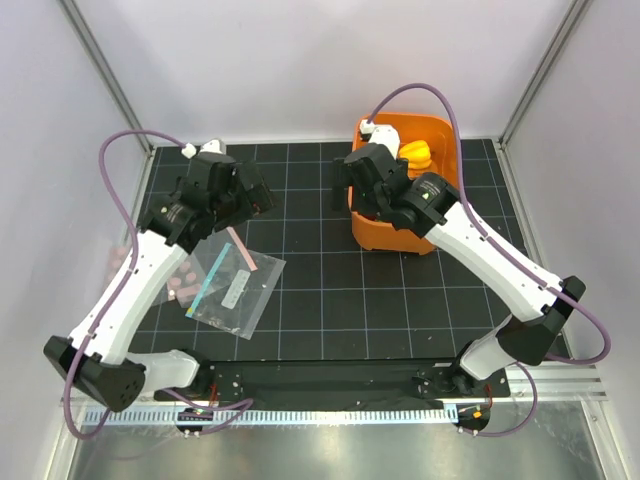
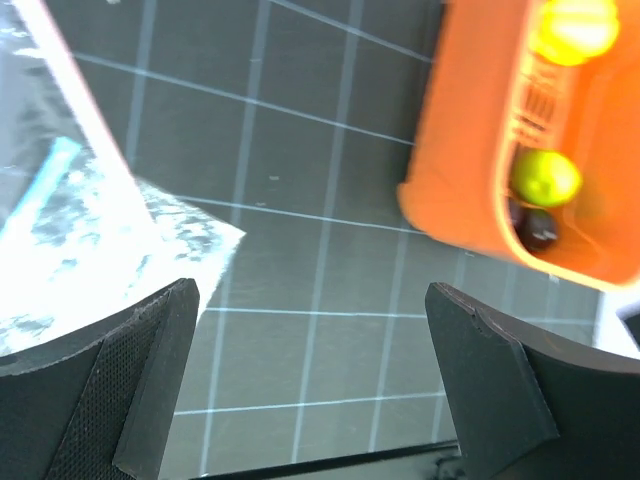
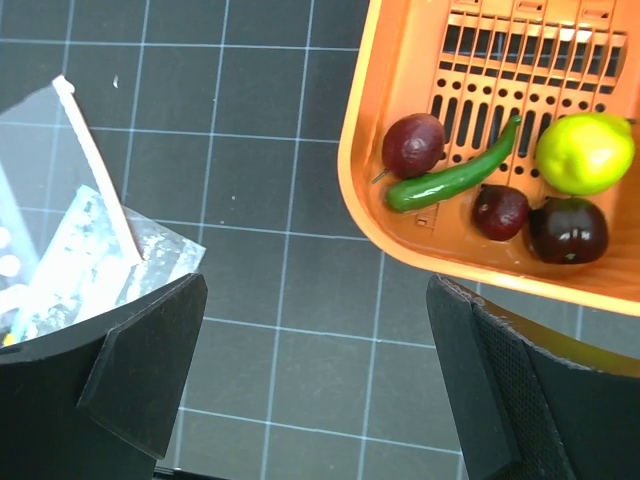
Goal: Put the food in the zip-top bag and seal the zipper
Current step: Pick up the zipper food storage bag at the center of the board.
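All lying in the orange basket (image 3: 362,190), none of it in the bag: the food. Clustering on the slotted floor in the right wrist view: a slim green chili (image 3: 455,178), pressing against a round maroon piece (image 3: 413,143) at its lower end; a green round fruit (image 3: 585,152) further right; below these, a small maroon piece (image 3: 500,211) and a dark maroon piece (image 3: 567,229), touching each other. Showing from above at the far end of the basket: a yellow pepper (image 1: 416,153).

Lying flat on the bench (image 1: 330,290), well left of the basket: the zip-top bag (image 1: 265,272), with the pink zipper (image 1: 241,250) running along one edge. Overlapping it on the near left: another clear bag with a teal strip (image 1: 208,293). Impossible telling mouth open from mouth shut.

Hanging above bare bench between bag and basket: the left fingers (image 2: 120,390), spread wide, gripping nothing. Hovering just beside the basket's rim, bag corner to the other side: the right fingers (image 3: 130,370), likewise spread wide and empty.
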Motion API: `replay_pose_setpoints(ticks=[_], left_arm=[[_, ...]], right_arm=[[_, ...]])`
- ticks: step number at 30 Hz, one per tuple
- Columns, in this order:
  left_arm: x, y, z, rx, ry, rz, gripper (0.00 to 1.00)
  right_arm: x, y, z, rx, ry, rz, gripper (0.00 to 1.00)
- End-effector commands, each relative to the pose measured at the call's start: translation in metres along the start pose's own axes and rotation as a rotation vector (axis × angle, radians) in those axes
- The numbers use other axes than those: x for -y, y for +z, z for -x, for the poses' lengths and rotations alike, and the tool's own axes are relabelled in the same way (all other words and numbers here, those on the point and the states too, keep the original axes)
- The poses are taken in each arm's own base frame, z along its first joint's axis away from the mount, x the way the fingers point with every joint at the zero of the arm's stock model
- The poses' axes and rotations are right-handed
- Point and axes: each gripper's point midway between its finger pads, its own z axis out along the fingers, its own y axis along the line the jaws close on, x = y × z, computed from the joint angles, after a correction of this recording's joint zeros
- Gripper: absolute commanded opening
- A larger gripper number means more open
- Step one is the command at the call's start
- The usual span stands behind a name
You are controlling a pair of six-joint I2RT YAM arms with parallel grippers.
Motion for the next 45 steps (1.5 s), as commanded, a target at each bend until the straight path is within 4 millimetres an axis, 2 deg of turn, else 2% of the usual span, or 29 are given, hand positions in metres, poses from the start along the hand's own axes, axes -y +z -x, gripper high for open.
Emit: replay_pose_setpoints(ticks=[1,7,8,9,11,12,13,15,16,22,26,32,40,45], left_arm=[[-0.023,0.003,0.007,-0.008,0.038,0.138,1.00],[-0.050,0.040,0.018,-0.045,0.005,0.300,0.99],[-0.055,0.046,0.018,-0.058,-0.007,0.324,0.97],[-0.068,0.061,0.014,-0.099,-0.016,0.380,0.96],[-0.078,0.073,0.018,-0.117,-0.034,0.426,0.94],[-0.084,0.078,0.014,-0.144,-0.026,0.454,0.93],[-0.092,0.092,0.011,-0.166,-0.014,0.500,0.93],[-0.104,0.101,0.006,-0.207,0.017,0.553,0.93],[-0.114,0.114,-0.003,-0.245,0.032,0.597,0.93],[-0.140,0.147,-0.022,-0.333,0.070,0.685,0.93],[-0.167,0.170,-0.033,-0.398,0.039,0.735,0.90],[-0.182,0.178,-0.024,-0.394,0.056,0.780,0.89],[-0.194,0.194,-0.051,-0.436,0.020,0.763,0.86],[-0.201,0.201,-0.056,-0.412,-0.010,0.765,0.84]], right_arm=[[0.002,-0.002,0.011,0.042,-0.040,-0.014,1.00],[-0.002,0.000,-0.004,-0.011,-0.236,0.069,1.00],[-0.002,-0.003,-0.003,-0.005,-0.240,0.080,0.99],[-0.005,-0.004,-0.005,-0.009,-0.244,0.103,1.00],[-0.005,-0.005,-0.006,-0.003,-0.258,0.116,1.00],[-0.005,-0.007,-0.002,0.014,-0.256,0.124,0.99],[-0.003,-0.007,-0.002,0.019,-0.271,0.119,0.99],[0.000,-0.005,0.000,0.030,-0.292,0.103,0.99],[0.002,-0.004,0.003,0.037,-0.292,0.088,1.00],[0.013,-0.012,0.009,0.078,-0.300,0.060,1.00],[0.019,-0.014,0.007,0.084,-0.300,0.059,1.00],[0.020,-0.016,0.010,0.096,-0.287,0.067,1.00],[0.018,-0.016,0.010,0.099,-0.283,0.091,1.00],[0.016,-0.018,0.012,0.101,-0.291,0.101,1.00]])
